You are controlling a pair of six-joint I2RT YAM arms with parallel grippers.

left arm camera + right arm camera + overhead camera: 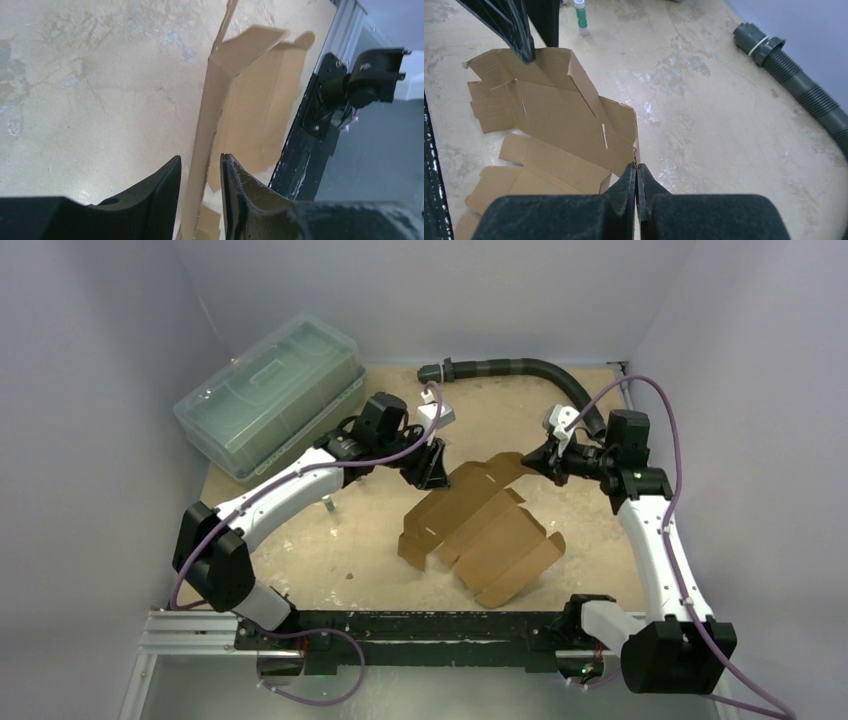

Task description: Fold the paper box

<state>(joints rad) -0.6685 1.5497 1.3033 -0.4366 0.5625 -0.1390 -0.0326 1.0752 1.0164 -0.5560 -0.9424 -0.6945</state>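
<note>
Pinching paper box (554, 115) edge, right end effector (636, 167); left end effector (200, 159) slightly apart, seemingly astride it.

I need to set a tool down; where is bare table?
Bare: between the hose and the paper box; also between the left arm, paper box and front rail. Crowded: the box's far edge, at left gripper and right gripper.
</note>
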